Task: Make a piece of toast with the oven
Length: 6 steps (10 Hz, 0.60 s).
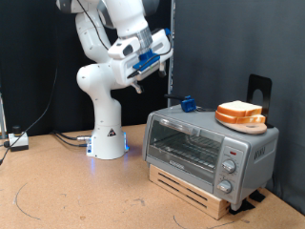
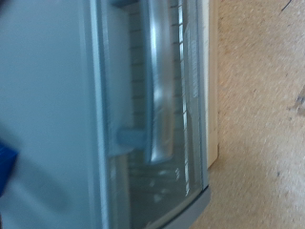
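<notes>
Oven (image 1: 212, 150): door closed. Toast (image 1: 241, 113): on light tan plate (image 1: 239, 122) atop oven. Hand (image 1: 140, 83): raised above oven's far end, holding nothing; fingers open.

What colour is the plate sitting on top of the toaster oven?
Light tan. The plate holding the bread on the oven shows best in the exterior view.

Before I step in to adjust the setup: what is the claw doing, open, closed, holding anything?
Claw: in the air, up and to the exterior view's left of the oven, nothing visibly held; open.
</notes>
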Tool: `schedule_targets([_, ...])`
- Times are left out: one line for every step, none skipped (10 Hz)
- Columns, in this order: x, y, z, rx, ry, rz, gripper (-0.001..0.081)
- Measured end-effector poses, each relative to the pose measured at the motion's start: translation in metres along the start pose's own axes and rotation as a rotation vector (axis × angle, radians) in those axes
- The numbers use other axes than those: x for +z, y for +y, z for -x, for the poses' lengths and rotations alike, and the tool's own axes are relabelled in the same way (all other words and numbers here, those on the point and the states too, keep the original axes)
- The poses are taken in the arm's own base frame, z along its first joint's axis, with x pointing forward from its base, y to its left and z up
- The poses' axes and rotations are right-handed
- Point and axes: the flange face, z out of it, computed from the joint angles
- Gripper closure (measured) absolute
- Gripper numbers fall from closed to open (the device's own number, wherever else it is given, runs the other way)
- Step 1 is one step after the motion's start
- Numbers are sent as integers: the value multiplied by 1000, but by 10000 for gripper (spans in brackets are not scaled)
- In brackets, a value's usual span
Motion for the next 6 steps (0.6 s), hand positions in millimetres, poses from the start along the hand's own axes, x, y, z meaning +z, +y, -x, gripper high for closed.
schedule_targets([17,3,-2,1,16,6,-1])
schedule_targets([34,7,-4,0,18,21,-1])
schedule_targets([48,10,-4,-8,13,36,-1])
schedule_targets([60,13,-4,-17,8,48,-1])
schedule_targets([70,15,-3,-21,3,60,-1])
schedule_targets([79,17,-1,-23,-3,74,-1])
